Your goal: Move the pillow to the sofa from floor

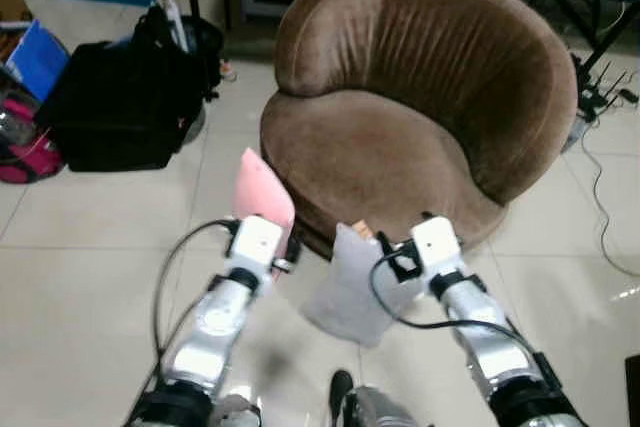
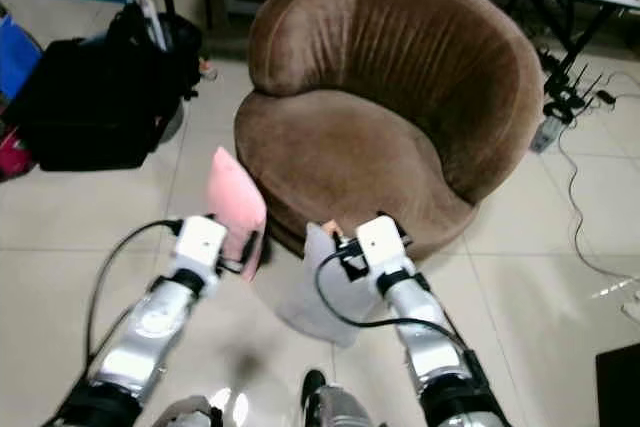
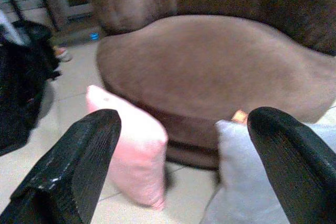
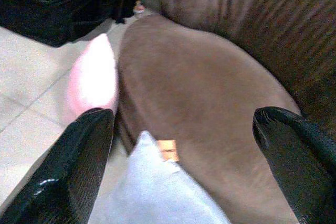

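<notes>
Sofa (image 1: 400, 137): round, brown, on tiled floor (image 1: 80, 277).
Pink pillow (image 1: 262, 192): upright on floor, leaning against sofa's front edge.
Grey pillow (image 1: 345, 287): on floor, touching sofa base, near the pink one, small orange tag (image 4: 167, 149) at its top.
Left hand (image 3: 178, 166): fingers wide apart, held before both pillows, holding nothing.
Right hand (image 4: 189, 166): fingers wide apart, above grey pillow, empty.
Black bag (image 1: 115, 102): on floor, left of sofa.
</notes>
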You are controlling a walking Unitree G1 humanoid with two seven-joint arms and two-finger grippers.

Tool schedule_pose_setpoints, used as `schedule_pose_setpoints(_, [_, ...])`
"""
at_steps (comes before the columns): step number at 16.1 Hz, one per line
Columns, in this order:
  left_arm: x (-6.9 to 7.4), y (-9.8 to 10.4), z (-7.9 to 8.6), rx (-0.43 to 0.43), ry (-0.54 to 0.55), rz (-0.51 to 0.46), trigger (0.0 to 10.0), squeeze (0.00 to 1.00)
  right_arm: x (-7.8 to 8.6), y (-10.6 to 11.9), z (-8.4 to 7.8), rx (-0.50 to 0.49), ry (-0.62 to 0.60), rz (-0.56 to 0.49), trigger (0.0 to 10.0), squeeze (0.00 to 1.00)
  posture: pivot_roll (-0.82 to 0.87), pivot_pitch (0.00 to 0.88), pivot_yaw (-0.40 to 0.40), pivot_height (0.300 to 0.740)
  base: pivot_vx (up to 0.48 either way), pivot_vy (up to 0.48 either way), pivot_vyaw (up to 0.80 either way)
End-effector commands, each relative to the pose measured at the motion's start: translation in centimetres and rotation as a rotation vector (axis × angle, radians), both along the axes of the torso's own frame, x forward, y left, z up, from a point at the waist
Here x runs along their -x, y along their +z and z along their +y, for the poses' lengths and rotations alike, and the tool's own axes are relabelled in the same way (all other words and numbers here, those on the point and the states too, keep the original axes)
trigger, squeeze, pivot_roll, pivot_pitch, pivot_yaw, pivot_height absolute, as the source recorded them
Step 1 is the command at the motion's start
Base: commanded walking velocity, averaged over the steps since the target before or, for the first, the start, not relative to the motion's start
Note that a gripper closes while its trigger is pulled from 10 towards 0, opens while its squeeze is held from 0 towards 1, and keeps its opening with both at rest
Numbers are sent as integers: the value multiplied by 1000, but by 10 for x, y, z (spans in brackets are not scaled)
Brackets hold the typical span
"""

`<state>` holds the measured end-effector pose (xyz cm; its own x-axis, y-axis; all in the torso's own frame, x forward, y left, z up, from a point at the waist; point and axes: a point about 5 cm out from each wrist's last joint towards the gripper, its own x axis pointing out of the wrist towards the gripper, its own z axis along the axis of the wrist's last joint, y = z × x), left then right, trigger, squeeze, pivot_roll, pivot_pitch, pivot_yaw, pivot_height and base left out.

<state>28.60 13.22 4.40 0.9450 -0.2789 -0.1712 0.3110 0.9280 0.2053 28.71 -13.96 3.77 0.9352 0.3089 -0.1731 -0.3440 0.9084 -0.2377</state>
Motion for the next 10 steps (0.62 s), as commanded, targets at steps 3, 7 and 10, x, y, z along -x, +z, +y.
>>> schedule_pose_setpoints(3, [4,-4,-13,3,-52,13,10000,0,3,-2,-8,5,-15,10,10000,0,124,168,-106,740,209,-212,0])
schedule_pose_setpoints(7, [5,-4,-14,-13,-74,6,10000,0,6,-4,-5,10,5,13,10000,0,123,170,-104,740,355,-319,0])
schedule_pose_setpoints(10, [9,-3,-22,-36,-153,-5,10000,0,8,-4,-2,11,14,11,10000,0,122,170,-103,740,401,-259,0])
